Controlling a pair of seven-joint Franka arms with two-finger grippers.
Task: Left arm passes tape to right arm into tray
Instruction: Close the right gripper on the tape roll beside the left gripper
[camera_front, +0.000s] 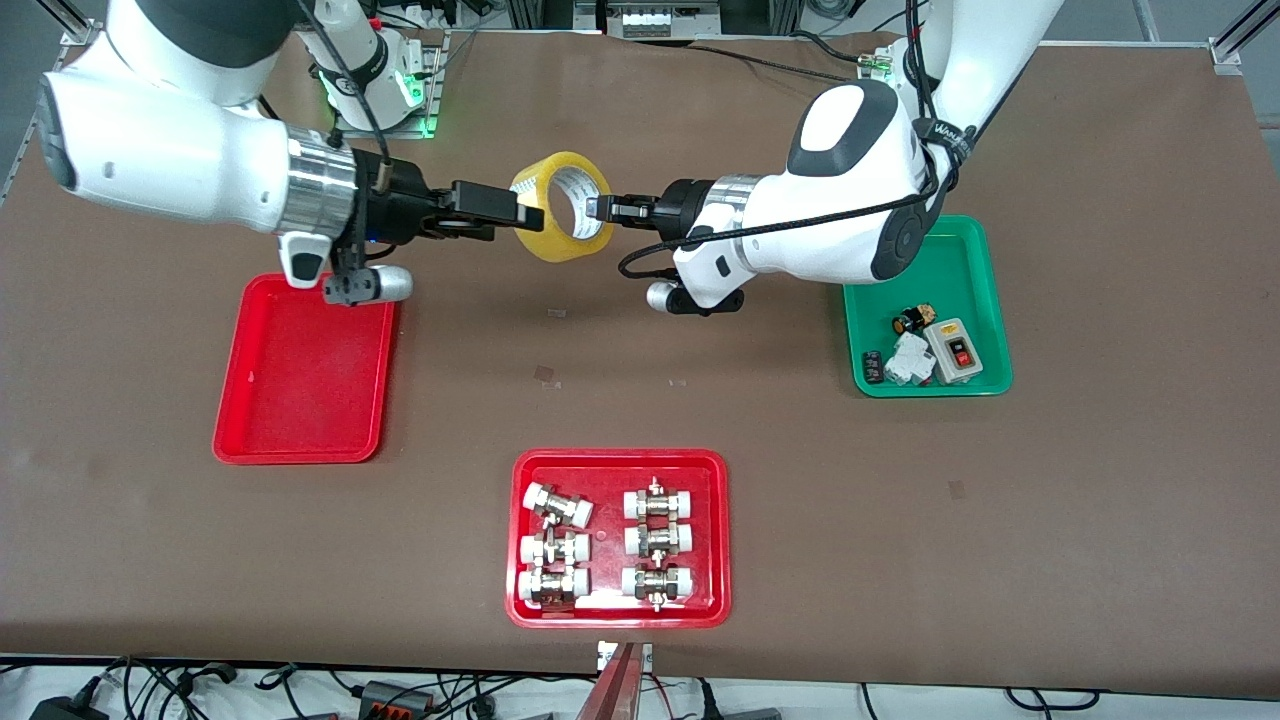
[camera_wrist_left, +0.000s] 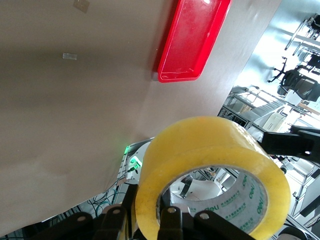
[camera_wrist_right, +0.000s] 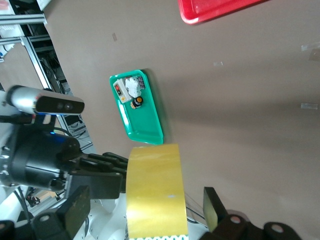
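tape (camera_front: 562, 206): held up in mid-air over the table, pinched through its wall by the closed left hand (camera_front: 597, 208). right hand (camera_front: 524, 213): open, its fingers straddling the roll's other rim, not yet clamped. red tray (camera_front: 300, 372): below the right hand's wrist.

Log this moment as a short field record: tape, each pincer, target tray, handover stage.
tape: yellow roll, in the air over the bare table between the arms
left pincer: shut on the tape's wall
right pincer: open, fingers either side of the roll's wall, not yet closed
tray: red, at the right arm's end, nothing in it
stage: handover under way, tape not yet released
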